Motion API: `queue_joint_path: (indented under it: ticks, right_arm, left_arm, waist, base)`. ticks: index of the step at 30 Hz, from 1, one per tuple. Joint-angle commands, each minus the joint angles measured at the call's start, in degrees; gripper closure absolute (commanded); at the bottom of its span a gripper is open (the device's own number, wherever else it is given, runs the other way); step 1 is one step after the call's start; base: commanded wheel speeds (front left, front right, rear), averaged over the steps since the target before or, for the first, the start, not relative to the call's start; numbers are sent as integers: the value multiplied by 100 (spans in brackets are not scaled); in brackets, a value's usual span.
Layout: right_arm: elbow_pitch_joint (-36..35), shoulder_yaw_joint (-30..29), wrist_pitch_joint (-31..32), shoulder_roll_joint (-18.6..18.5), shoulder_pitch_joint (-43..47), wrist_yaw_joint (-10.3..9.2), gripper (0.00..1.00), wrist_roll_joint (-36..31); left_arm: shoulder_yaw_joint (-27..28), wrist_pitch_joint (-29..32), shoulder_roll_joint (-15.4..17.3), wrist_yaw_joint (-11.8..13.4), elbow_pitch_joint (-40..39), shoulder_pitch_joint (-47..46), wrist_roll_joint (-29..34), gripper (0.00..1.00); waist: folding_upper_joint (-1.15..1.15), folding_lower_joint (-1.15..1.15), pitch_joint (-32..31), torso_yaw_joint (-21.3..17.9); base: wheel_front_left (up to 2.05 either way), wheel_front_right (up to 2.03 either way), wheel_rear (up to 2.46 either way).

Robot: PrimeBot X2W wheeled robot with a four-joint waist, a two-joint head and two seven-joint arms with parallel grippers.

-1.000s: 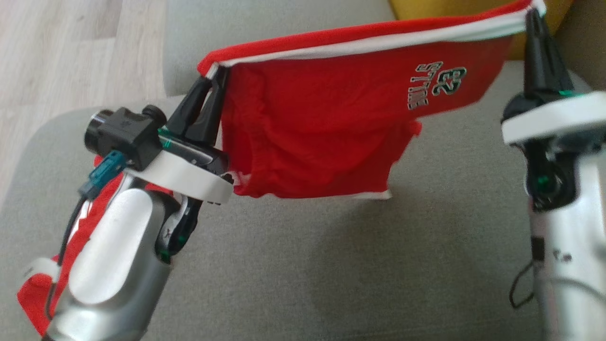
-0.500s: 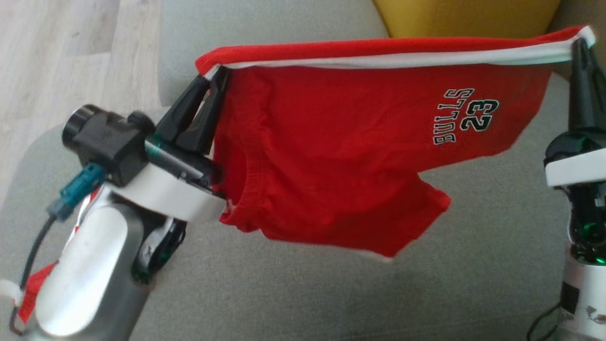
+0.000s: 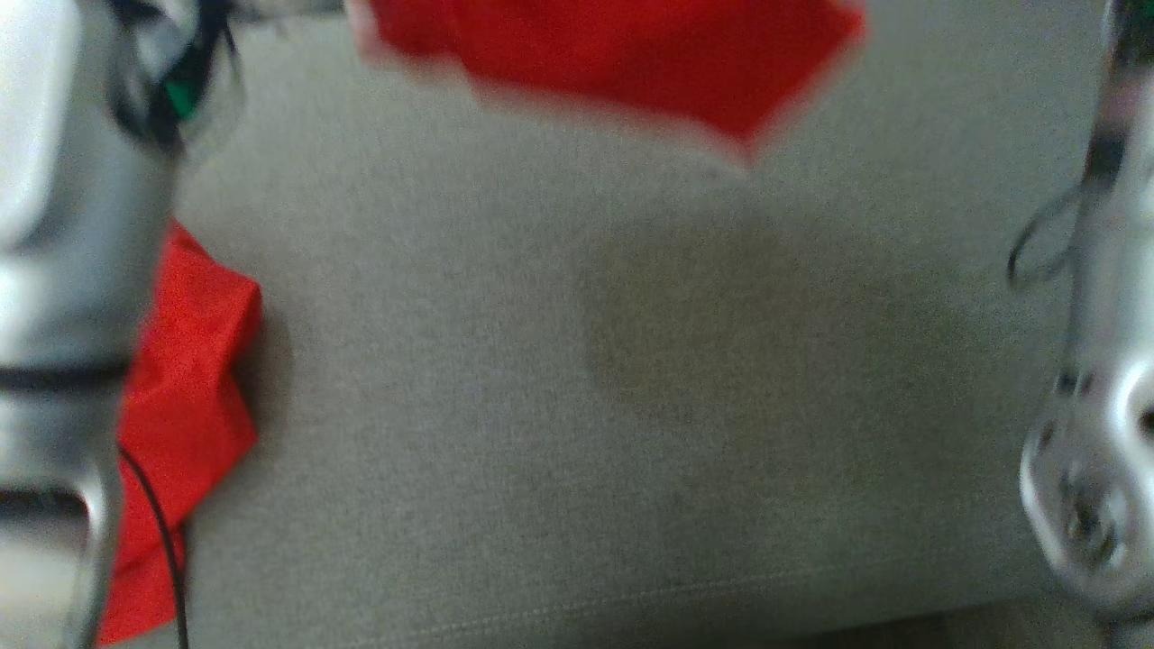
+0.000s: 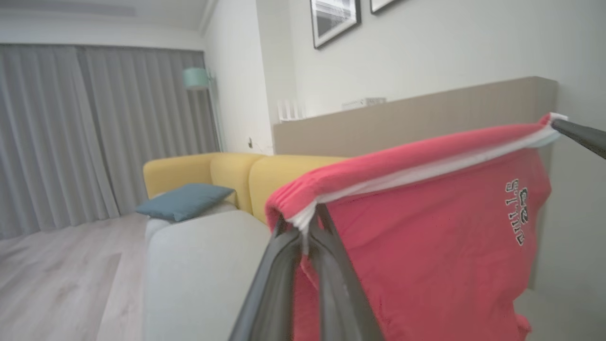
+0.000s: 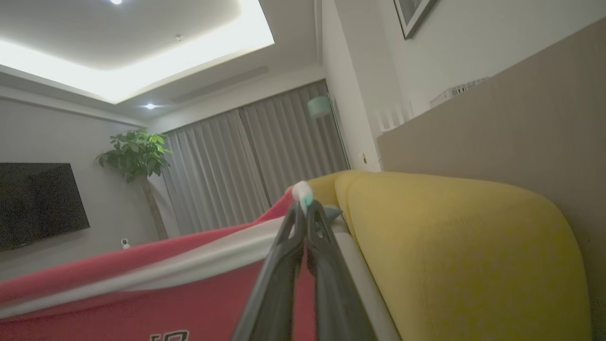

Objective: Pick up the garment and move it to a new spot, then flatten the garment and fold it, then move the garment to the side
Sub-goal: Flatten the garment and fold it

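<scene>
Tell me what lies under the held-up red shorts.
Grey sofa cushion, shadowed by the shorts. Another red cloth lies off left, partly hidden behind the left forearm.

Heavy motion blur across the head view: the red shorts (image 3: pixel 613 63) run off the top edge, their hem a soft smear. A 2nd red cloth (image 3: pixel 194 388) slips behind the left forearm (image 3: pixel 63 270), its shape half hidden. In the left wrist view the shorts' print (image 4: pixel 520 210) is too blurred to read, and the right gripper (image 4: pixel 555 124) is cut by the right edge. In the right wrist view the bottom edge slices the print.
</scene>
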Motion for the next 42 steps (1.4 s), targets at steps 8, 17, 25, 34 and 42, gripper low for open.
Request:
queue_joint_path:
  ticks: [8, 17, 25, 34, 42]
  right_arm:
    - [2172, -551, -1816, -14, -2218, -5, 100, -331]
    - [4191, -541, -2095, -14, -1765, -5, 100, -105]
    - [4817, -321, -1720, -149, -957, -5, 100, -140]
    - [4834, 406, -984, -400, -138, -5, 100, -32]
    - [4402, 1400, -186, -745, 829, -5, 100, 325]
  left_arm:
    - [321, -1189, -127, -37, 1592, -2010, 224, 100]
    - [-321, -1567, -613, -102, 2535, -1353, 115, 100]
    - [-1246, -1587, -455, -105, 2129, 37, -127, 100]
    - [-1988, -1588, -7, -106, 1494, 1255, -149, 100]
    - [-2440, -1589, 302, -106, 964, 2206, -112, 100]
  waist:
    - [0, 0, 1259, 29]
    - [0, 0, 1580, 93]
    - [0, 0, 1241, 97]
    - [0, 0, 586, 73]
    - [0, 0, -7, 18]
  base:
    - [0, 0, 0]
    - [0, 0, 0]
    - [0, 0, 0]
    - [0, 0, 0]
    - [0, 0, 0]
